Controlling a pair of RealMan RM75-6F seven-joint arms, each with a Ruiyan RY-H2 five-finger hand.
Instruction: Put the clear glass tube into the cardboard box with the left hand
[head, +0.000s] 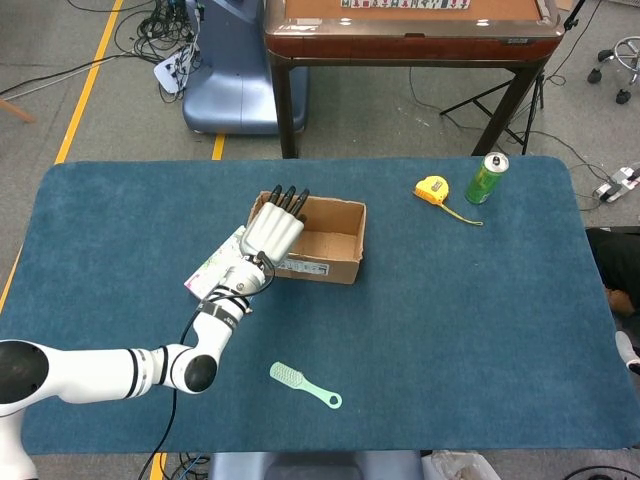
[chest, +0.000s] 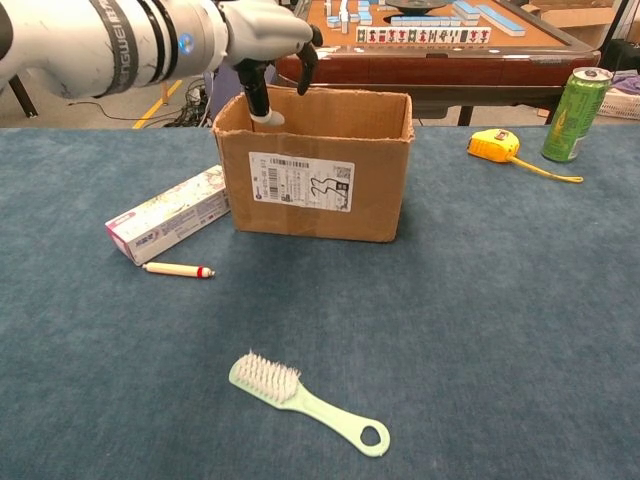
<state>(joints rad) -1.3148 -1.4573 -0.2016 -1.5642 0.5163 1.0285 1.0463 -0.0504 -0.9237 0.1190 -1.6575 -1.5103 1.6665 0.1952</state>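
Observation:
The open cardboard box (head: 318, 266) (chest: 310, 185) stands left of the table's middle. My left hand (head: 272, 226) (chest: 264, 33) hovers over the box's left end, fingers apart with nothing between them; its thumb hangs just inside the rim in the chest view. I cannot make out the clear glass tube in either view; the front wall hides the box's inside in the chest view, and the head view shows only plain brown floor there. My right hand is out of sight.
A toothpaste carton (head: 207, 273) (chest: 170, 213) and a small pen (chest: 178, 269) lie left of the box. A green brush (head: 304, 386) (chest: 305, 403) lies near the front. A yellow tape measure (head: 432, 187) (chest: 494, 145) and a green can (head: 487, 178) (chest: 573, 100) sit at the far right.

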